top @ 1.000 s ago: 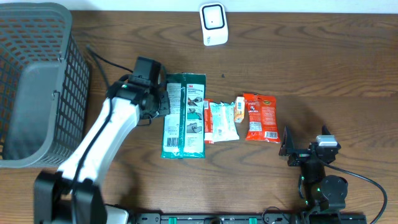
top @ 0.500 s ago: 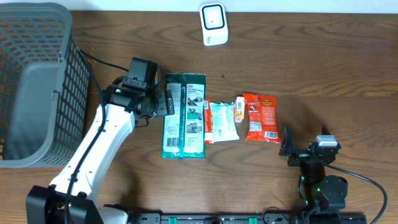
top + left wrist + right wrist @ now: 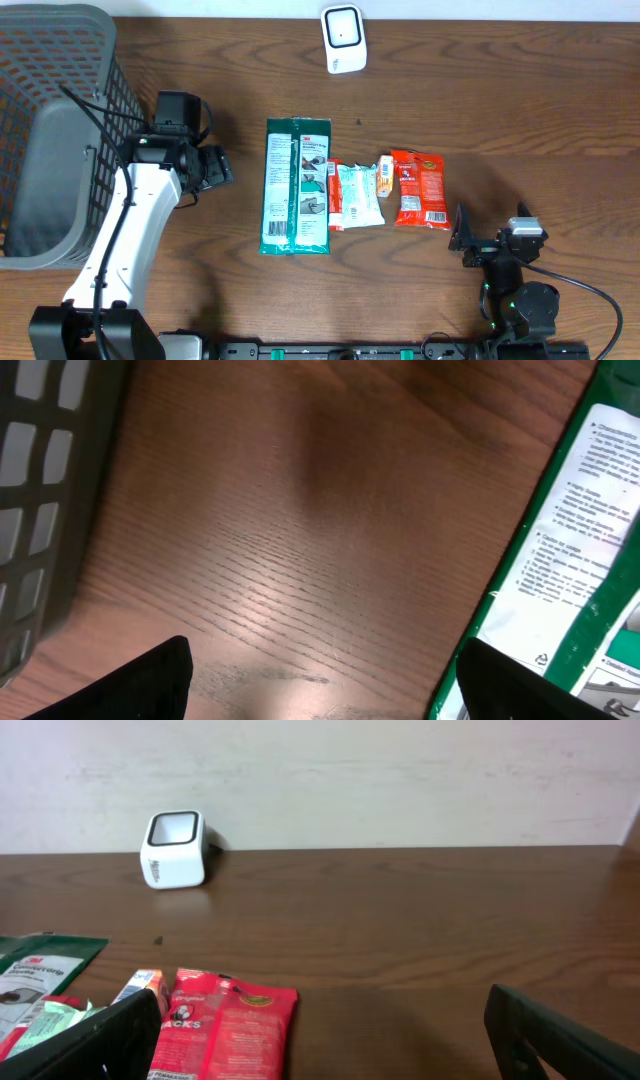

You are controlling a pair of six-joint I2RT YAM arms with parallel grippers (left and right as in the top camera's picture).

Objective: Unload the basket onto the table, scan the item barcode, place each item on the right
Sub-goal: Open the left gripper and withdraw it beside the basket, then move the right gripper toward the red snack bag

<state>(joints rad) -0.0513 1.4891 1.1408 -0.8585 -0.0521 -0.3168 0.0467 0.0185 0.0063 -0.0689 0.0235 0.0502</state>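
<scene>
A white barcode scanner (image 3: 343, 38) stands at the table's far edge, also seen as the scanner (image 3: 175, 850) in the right wrist view. A row of items lies mid-table: a long green package (image 3: 297, 185), a white and teal packet (image 3: 358, 195), a small orange box (image 3: 384, 175) and a red snack bag (image 3: 420, 188). My left gripper (image 3: 215, 168) hovers open and empty left of the green package (image 3: 570, 570), with bare wood between its fingers (image 3: 150, 680). My right gripper (image 3: 462, 240) rests open near the front edge, facing the red bag (image 3: 225, 1025).
A large grey mesh basket (image 3: 60, 130) fills the left end of the table, and its wall (image 3: 40, 480) is close beside the left gripper. The left arm's cable loops over the basket rim.
The left gripper opened, moved away from above the green package's left edge and drew back left toward the basket. The package stayed where it lay. The right arm has not moved.
</scene>
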